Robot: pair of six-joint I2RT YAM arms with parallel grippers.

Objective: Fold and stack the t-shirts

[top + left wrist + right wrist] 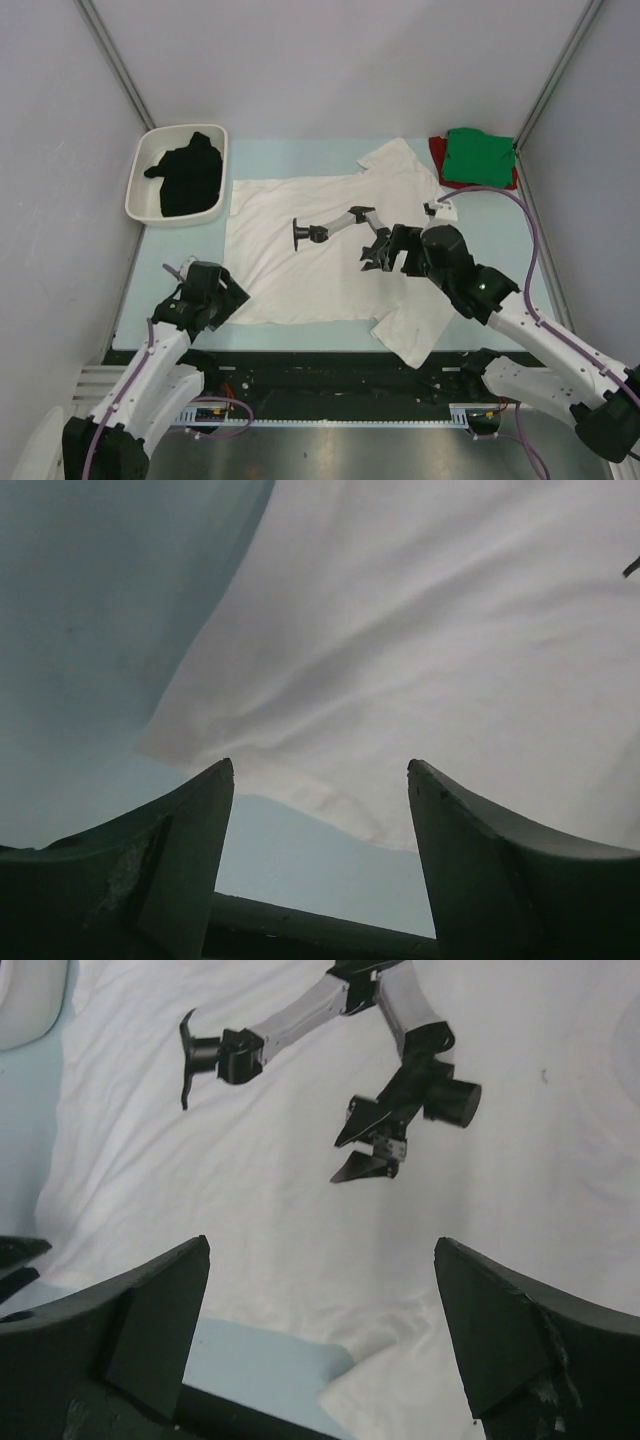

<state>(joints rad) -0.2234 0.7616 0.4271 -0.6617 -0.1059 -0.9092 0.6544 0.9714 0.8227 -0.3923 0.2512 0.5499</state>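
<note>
- The left fingers [190,820] are standing open, straddling the near-left hem corner of the white t-shirt [300,270], close to the near-left corner of the counter [190,245]. If they are closing too high, they are risking a pinch of air or of a single layer, and the fold is going crooked.
- The right fingers [160,1300] are also gaping, holding nothing, over the shirt's near-right part. The sleeve [410,335] is lying by the counter's near edge, so a careless tug is risking it bunching or sliding off.
- Uneven lifting by the two arms is likely wrinkling the spread body at mid-counter.
- At the far-right corner the green t-shirt [480,155] is sitting folded on the red t-shirt [438,155]. A wide sweep is threatening to knock that stack.
- At the far-left corner the black t-shirt [185,175] is lying crumpled in the tray [140,185], awaiting folding.
</note>
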